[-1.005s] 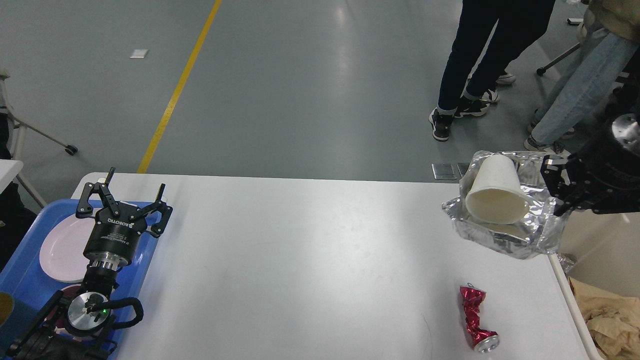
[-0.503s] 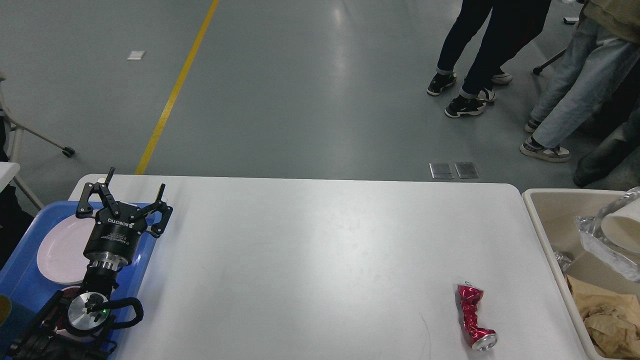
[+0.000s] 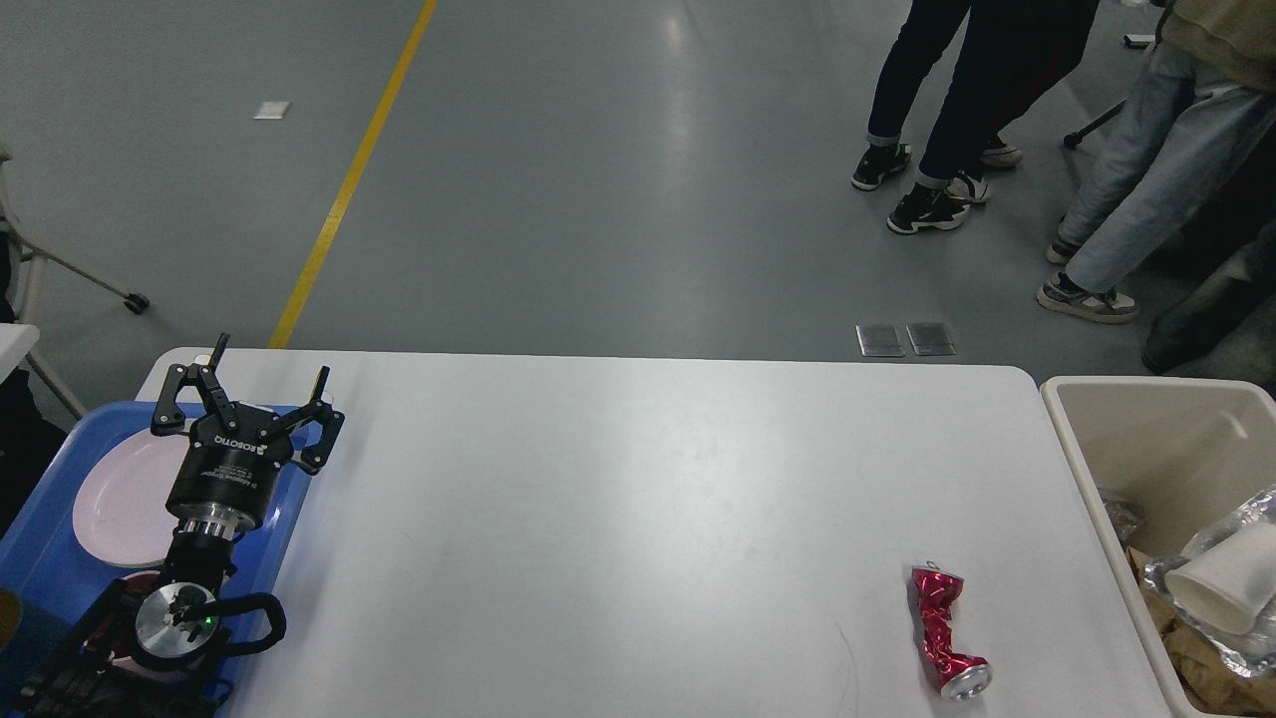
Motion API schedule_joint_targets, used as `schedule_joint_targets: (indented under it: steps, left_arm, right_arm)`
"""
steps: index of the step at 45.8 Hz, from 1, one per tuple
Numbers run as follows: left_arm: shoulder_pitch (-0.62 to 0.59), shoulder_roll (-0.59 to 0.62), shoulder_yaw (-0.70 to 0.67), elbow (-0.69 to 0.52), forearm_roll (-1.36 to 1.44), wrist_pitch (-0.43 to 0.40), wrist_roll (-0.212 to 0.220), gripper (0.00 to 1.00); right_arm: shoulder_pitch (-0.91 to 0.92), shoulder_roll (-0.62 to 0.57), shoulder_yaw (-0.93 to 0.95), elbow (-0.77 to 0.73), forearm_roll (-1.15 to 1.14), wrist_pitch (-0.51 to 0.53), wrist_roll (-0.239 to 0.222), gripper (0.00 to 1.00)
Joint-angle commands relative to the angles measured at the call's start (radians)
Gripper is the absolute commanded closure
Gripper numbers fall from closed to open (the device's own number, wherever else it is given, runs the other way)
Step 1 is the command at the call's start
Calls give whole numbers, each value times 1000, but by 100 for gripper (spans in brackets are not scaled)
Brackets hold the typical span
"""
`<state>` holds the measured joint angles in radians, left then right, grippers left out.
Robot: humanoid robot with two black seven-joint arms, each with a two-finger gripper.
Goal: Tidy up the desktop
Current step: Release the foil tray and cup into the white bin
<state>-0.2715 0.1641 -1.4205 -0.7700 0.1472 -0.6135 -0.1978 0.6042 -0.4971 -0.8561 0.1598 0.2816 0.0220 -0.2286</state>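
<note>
The white desktop (image 3: 618, 519) fills the middle of the head view. A crushed red can (image 3: 945, 630) lies on it near the front right. My left gripper (image 3: 267, 369) is open and empty, held above the blue tray (image 3: 45, 558) at the desktop's left end. My right gripper is out of view. It holds a foil sheet with a white paper cup (image 3: 1224, 590) inside the beige bin (image 3: 1156, 439) at the right.
A pale pink plate (image 3: 115, 504) sits on the blue tray. The bin also holds crumpled brown paper (image 3: 1201, 673). Two people's legs (image 3: 957, 110) stand on the grey floor beyond the desktop's far right. A yellow floor line (image 3: 349, 179) runs at the far left.
The foil sheet with the white cup went from the desktop's far right corner, in my right gripper, down into the beige bin. My right gripper left the view. My left arm stayed still.
</note>
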Motion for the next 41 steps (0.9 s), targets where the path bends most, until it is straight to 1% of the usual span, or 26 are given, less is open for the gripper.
schedule_joint_targets:
  steps: [1,13,29,30,32,33,34,37,38,39,41]
  left_arm:
    - [0,0,0,1,0,0,0,3]
    - [0,0,0,0,0,0,0,3]
    - [0,0,0,0,0,0,0,3]
    - [0,0,0,1,0,0,0,3]
    - [0,0,0,1,0,0,0,4]
    - [0,0,0,0,0,0,0,3]
    - [0,0,0,1,0,0,0,3]
    - [0,0,0,1,0,0,0,3]
    - [0,0,0,0,0,0,0,4]
    - [0,0,0,0,0,0,0,3]
    - [0,0,0,1,0,0,1,3]
  right_arm:
    - [-124,84,58,-118,1,-47,2,100]
    - [-142,129,61,-126,1,-54,2,100]
    - [-156,153,52,-128,-1,-57,2,100]
    - [-156,153,52,-129,-1,-57,2,97]
    - [-153,149,52,-129,-1,-63,2,61]
    - [-153,147,52,-129,-1,-69,2,45]
    - [-152,146,52,-129,-1,-79,2,35]
    - [-150,146,52,-129,-1,-102,3,17]
    - [-149,146,54,-129,-1,-112,2,7]
    - [-149,146,54,-129,-1,-117,2,0]
    - [-146,146,55,-128,-1,-119,2,0]
